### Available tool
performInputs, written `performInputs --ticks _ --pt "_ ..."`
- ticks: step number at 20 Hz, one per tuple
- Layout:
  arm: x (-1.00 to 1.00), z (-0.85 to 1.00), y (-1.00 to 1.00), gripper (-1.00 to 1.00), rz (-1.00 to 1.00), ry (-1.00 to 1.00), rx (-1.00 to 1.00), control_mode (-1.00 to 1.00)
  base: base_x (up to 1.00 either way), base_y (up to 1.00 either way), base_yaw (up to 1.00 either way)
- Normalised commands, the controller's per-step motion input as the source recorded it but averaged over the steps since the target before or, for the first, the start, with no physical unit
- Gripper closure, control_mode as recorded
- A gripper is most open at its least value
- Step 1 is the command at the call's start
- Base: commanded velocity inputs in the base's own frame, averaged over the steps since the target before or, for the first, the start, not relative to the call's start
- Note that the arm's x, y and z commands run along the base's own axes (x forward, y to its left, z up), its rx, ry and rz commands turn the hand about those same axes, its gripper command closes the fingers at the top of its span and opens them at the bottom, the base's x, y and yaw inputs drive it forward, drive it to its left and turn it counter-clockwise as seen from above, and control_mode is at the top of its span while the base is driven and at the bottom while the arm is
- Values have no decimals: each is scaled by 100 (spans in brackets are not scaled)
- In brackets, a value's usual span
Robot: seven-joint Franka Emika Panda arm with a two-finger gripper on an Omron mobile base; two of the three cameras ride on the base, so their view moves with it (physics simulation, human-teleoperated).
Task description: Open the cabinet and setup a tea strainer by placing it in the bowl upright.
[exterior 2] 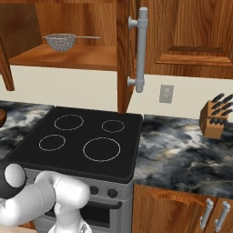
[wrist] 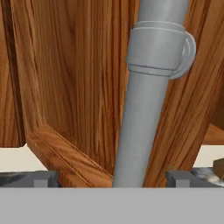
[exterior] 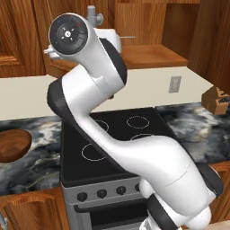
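While the hand (wrist: 112, 177) stands spread astride the cabinet (exterior 2: 182, 36) handle (wrist: 142, 113), marble counter (exterior 2: 182, 145) flanks a black stove (exterior 2: 86, 141).

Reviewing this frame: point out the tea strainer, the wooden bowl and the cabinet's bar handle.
tea strainer (exterior 2: 60, 42): right base view, on its mesh basket.
bowl (exterior: 11, 144): left base view, on its inner hollow.
bar handle (exterior 2: 141, 50): right base view, on the middle of the grey bar.

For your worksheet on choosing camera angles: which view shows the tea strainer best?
The right base view: the tea strainer sits unobstructed on the open cabinet shelf, mesh basket and handle both clear. In the left base view the arm hides all but its thin handle tip. The hand view faces the cabinet's door handle.
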Motion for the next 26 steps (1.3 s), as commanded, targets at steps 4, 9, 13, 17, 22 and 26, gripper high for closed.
performInputs --ticks 4,9,13,17,22,26 --pt "-67 23 -4 -100 0 -6 0 -100 0 0 0" --pt "-90 6 -19 -100 0 -6 7 -100 0 0 0" --pt "-95 1 -31 -100 0 -5 12 -100 0 0 0" --pt "-73 0 -48 -100 5 -2 20 -100 0 0 0" --pt "-23 0 -65 -100 18 0 27 -100 0 0 0" --pt "-4 0 -68 -100 21 5 32 -100 0 0 0"
